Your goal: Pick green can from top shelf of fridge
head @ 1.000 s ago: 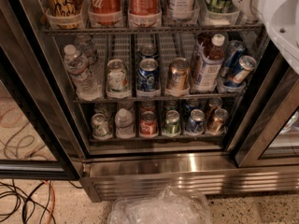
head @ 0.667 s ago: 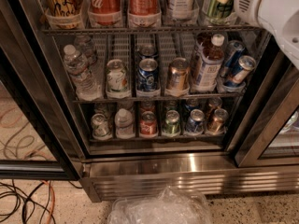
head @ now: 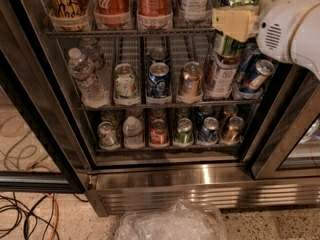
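The fridge [head: 200, 186] stands open, its top shelf [head: 125, 32] fronted by clear tubs. The green can [head: 227, 46] is tall and metallic green with a silver lid. It hangs at the right end of the top shelf, with its body overlapping the rack's front edge and reaching down over the second shelf. My gripper [head: 234, 24] comes in from the upper right on a white arm. Its pale yellow finger [head: 235, 21] lies across the can's middle, and the gripper is shut on the can. The other finger is hidden behind the can.
Tall red Coca-Cola cans [head: 112, 1] and other drinks fill the top shelf to the left. A water bottle [head: 85, 76] and short cans [head: 159, 79] sit on the two lower racks. A clear plastic bag [head: 170, 224] and cables [head: 25, 214] lie on the floor.
My arm has come further into view, moving down. The yellow finger now lies across the green can, and the can sits lower than before, across the rack's front edge.
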You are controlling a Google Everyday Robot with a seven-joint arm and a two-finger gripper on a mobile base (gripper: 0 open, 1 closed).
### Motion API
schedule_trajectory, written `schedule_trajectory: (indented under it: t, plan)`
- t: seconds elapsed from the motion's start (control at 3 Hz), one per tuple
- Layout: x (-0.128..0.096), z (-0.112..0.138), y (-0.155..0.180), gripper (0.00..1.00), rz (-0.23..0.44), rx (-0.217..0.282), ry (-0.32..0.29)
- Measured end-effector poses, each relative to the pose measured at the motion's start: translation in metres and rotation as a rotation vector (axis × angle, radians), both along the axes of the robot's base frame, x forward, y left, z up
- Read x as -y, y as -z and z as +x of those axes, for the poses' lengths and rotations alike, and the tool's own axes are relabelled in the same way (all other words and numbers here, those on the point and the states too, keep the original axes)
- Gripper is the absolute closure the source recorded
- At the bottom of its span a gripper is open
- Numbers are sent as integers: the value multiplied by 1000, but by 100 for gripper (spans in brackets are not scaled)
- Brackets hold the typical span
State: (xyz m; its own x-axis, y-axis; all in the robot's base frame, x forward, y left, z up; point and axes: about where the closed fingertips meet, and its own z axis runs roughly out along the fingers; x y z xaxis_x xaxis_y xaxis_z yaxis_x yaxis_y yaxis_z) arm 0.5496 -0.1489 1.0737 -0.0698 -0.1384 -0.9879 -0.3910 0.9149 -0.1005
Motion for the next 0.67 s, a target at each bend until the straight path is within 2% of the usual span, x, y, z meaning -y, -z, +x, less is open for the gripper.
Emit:
schedule_trajectory:
  t: [0.33, 0.67]
  plan:
    - [3, -17, 11, 100, -3, -41, -79]
    - [-7, -22, 15, 100, -6, -55, -120]
